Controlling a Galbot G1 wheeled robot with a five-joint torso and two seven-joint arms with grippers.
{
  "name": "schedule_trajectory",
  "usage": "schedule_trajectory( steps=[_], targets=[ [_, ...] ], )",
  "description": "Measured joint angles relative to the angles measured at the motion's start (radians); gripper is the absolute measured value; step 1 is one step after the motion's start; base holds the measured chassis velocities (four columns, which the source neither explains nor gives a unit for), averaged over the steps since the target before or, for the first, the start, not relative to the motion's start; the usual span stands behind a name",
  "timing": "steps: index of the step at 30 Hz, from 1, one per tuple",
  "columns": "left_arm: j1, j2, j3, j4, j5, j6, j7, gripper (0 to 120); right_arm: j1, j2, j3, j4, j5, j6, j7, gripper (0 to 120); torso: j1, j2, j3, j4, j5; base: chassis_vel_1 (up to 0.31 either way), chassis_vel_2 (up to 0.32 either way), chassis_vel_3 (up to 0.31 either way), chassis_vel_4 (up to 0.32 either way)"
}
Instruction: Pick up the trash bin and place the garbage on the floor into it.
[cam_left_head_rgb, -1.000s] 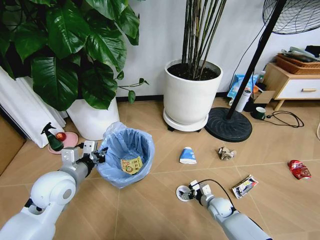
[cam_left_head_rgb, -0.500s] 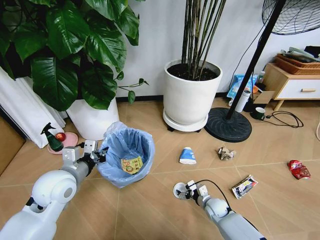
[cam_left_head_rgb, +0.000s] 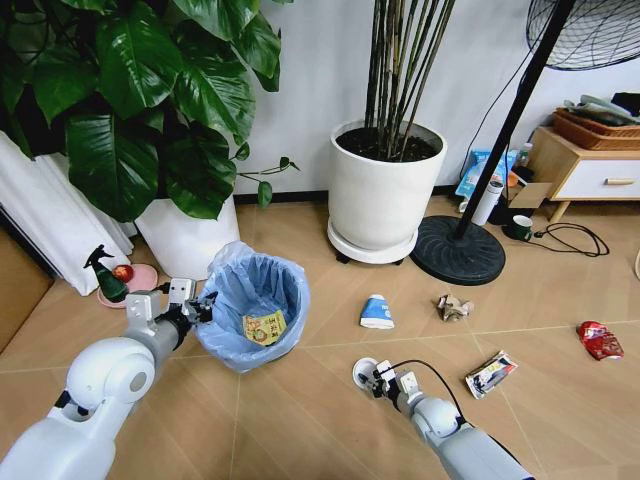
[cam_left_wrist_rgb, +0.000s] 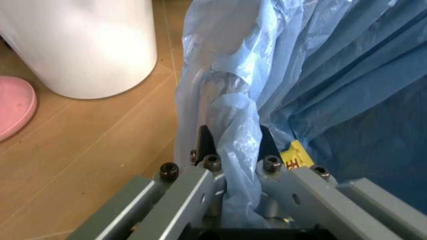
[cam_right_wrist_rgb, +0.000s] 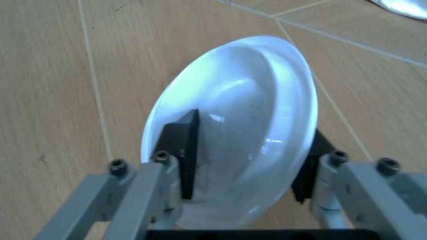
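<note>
The trash bin (cam_left_head_rgb: 255, 300), black with a crinkly light-blue bag, is beside the big-leaf plant's pot. My left gripper (cam_left_head_rgb: 203, 307) is shut on its near rim; the left wrist view shows the fingers (cam_left_wrist_rgb: 203, 142) pinching the rim and bag (cam_left_wrist_rgb: 223, 100). A yellow wrapper (cam_left_head_rgb: 264, 327) lies inside. My right gripper (cam_left_head_rgb: 372, 376) is low over the floor (cam_left_head_rgb: 300, 420), closing on the white lid (cam_left_head_rgb: 362, 372), which sits tilted between the fingers (cam_right_wrist_rgb: 183, 150) in the right wrist view (cam_right_wrist_rgb: 247, 100). A blue-white cup (cam_left_head_rgb: 376, 312), paper wad (cam_left_head_rgb: 452, 306), silver wrapper (cam_left_head_rgb: 490, 373) and red wrapper (cam_left_head_rgb: 599, 339) lie on the floor.
Two white plant pots (cam_left_head_rgb: 385, 190) (cam_left_head_rgb: 185, 240) stand at the back. A fan base (cam_left_head_rgb: 460, 250), a mug (cam_left_head_rgb: 518, 227) with cables and a wooden cabinet (cam_left_head_rgb: 590, 170) are at the right. A spray bottle (cam_left_head_rgb: 104, 275) stands at the left.
My right gripper has moved a little forward, away from me, and is closing on the white lid. The left gripper keeps its hold on the bin rim.
</note>
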Motion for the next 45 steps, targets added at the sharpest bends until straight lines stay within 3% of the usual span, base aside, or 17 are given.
schedule_trajectory(
  steps=[12, 26, 36, 40, 45],
  targets=[
    [-0.003, 0.002, 0.000, 0.001, 0.000, -0.001, 0.001, 0, -0.014, -0.001, 0.013, 0.013, -0.004, 0.006, 0.001, 11, 0.000, 0.000, 0.000, -0.0002, 0.0000, 0.000, 0.000, 0.000, 0.000],
    [0.006, 0.009, -0.003, -0.007, 0.000, -0.001, 0.001, 0, -0.040, -0.026, 0.067, 0.093, 0.012, 0.004, 0.015, 11, 0.000, 0.000, 0.000, -0.0005, 0.0001, 0.000, 0.000, 0.000, 0.000],
    [0.025, 0.010, -0.013, -0.013, 0.001, -0.002, 0.001, 0, -0.067, -0.076, 0.191, 0.270, 0.060, 0.025, 0.037, 11, 0.000, 0.000, 0.000, -0.0002, 0.0003, 0.000, 0.000, 0.000, 0.000],
    [0.029, 0.015, -0.011, -0.015, 0.000, -0.002, -0.001, 0, -0.054, -0.145, 0.251, 0.382, 0.139, 0.027, 0.037, 11, 0.000, 0.000, 0.000, -0.0004, 0.0007, 0.000, 0.000, 0.000, 0.000],
    [0.028, 0.023, 0.015, -0.015, -0.002, 0.000, 0.000, 0, 0.045, -0.271, 0.246, 0.654, 0.333, -0.048, 0.035, 11, 0.000, 0.000, 0.000, -0.0003, -0.0004, 0.000, 0.000, 0.000, 0.000]
  ],
)
